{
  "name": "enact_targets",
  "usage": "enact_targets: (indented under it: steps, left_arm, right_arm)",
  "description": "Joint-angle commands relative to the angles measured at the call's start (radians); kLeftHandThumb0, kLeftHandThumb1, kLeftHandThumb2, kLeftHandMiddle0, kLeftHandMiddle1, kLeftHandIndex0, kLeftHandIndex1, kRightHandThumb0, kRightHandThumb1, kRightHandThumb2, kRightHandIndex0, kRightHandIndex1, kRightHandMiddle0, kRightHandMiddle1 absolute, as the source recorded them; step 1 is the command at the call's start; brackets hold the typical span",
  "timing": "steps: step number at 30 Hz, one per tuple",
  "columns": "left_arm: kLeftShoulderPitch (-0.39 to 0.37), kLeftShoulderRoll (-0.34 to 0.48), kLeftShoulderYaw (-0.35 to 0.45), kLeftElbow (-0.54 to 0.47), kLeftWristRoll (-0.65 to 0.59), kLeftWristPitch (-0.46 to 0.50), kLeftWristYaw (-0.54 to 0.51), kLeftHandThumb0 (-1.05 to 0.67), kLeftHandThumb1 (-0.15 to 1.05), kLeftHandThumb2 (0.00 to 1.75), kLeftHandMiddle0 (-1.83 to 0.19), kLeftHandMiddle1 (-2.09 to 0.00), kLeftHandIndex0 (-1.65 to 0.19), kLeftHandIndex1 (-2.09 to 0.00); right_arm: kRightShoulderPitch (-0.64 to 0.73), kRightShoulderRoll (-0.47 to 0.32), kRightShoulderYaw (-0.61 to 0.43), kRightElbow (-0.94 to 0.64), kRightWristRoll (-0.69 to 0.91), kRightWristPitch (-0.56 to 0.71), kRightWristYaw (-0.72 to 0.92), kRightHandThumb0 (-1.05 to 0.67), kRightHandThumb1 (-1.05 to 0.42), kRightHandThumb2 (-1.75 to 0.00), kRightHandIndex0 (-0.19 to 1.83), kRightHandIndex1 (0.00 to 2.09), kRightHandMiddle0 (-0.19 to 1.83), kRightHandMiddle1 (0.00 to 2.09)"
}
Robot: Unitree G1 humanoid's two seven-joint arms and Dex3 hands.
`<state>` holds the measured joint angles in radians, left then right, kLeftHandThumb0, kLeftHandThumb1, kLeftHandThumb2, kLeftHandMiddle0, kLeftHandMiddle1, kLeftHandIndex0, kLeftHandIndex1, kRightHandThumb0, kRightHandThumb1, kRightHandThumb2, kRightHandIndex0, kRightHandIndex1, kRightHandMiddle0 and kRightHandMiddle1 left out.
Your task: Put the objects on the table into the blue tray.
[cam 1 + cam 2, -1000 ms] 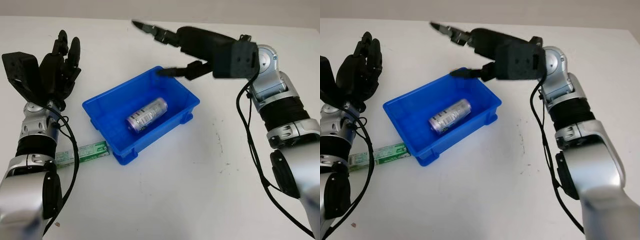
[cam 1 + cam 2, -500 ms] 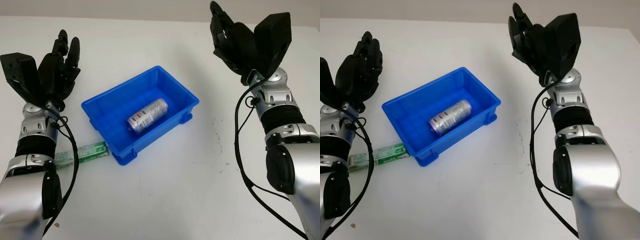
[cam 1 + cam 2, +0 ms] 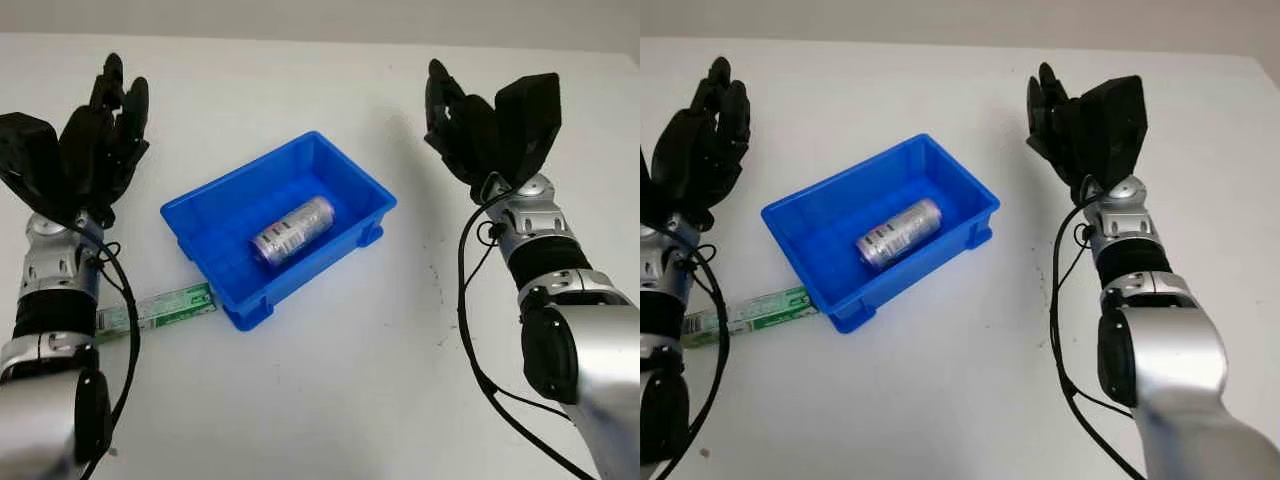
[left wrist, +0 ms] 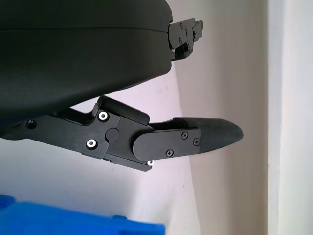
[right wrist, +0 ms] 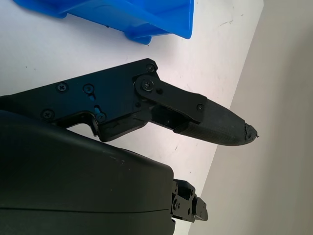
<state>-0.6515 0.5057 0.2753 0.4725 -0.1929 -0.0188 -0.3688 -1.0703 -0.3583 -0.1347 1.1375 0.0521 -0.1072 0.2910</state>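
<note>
Since a second ago my right hand (image 3: 490, 135) has swung off the far rim of the blue rectangular plastic tray (image 3: 215, 205) and now stands raised to its right, palm turned toward the tray, holding nothing, open. My left hand (image 3: 85, 150) has lifted a little and is upright on the tray's other side, also open and holding nothing; from its wrist camera I see one black finger (image 4: 195, 139) reaching out over bare tabletop, with a corner of the blue tray below the hand's shell. From the right wrist camera, a black fingertip (image 5: 222, 128) points past the tray's corner toward the table's far edge.

Between the two hands the tray sits angled on the white matte table (image 3: 330, 400), well apart from both sets of fingers. Inside it a silver cylindrical metal can with a dark label (image 3: 292, 229) lies on its side along the tray floor. Nearer me than the left fingers, beside the left forearm, a flat green-and-white printed box (image 3: 165, 305) lies on the table, its end just beside the tray's near left corner, outside it.

Faint scuffs and dark specks mark the table right of the tray. Beyond the far table edge runs a plain grey wall (image 3: 400, 15).
</note>
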Motion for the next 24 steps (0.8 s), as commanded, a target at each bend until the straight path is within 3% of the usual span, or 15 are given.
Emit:
enact_targets:
  steps: [1,4,7,14,19,24]
  left_arm:
    - [0.091,0.069,0.005,-0.209,0.011,0.055,-0.019,-0.8,1.05,0.46,0.19,0.0,0.19,0.0]
    - [0.225,0.186,0.018,-0.474,0.085,0.154,-0.047,-0.79,1.05,0.5,0.19,0.0,0.19,0.0]
    - [0.36,0.307,0.074,-0.704,0.173,0.251,-0.094,-0.89,1.05,0.46,0.13,-0.05,0.13,-0.04]
    - [0.649,0.407,0.279,-1.167,0.225,0.6,-0.245,-0.87,1.01,0.11,0.12,-0.05,0.12,-0.05]
    - [0.81,0.448,0.341,-1.347,0.309,0.754,-0.34,-0.74,0.93,0.04,0.1,-0.06,0.13,-0.05]
    - [0.96,0.45,0.345,-1.439,0.422,0.748,-0.38,-0.8,0.94,0.06,0.1,-0.05,0.1,-0.06]
  right_arm:
    - [0.008,0.007,-0.001,-0.021,-0.003,-0.011,-0.012,-0.78,-1.05,-0.79,-0.19,0.0,-0.19,0.0]
    - [0.011,0.015,-0.002,-0.021,0.0,-0.013,-0.014,-0.77,-1.05,-0.79,-0.19,0.0,-0.19,0.0]
    - [0.013,0.019,-0.001,-0.018,-0.001,-0.012,-0.012,-0.77,-1.05,-0.8,-0.19,0.0,-0.19,0.0]
    - [0.008,0.023,-0.004,-0.007,0.002,-0.007,-0.005,-0.78,-1.05,-0.8,-0.19,0.0,-0.19,0.0]
    - [0.005,0.028,-0.006,-0.001,0.003,-0.006,-0.011,-0.77,-1.05,-0.79,-0.19,0.0,-0.19,0.0]
    - [0.0,0.026,-0.013,-0.003,0.011,0.01,0.0,-0.76,-1.05,-0.78,-0.19,0.0,-0.19,0.0]
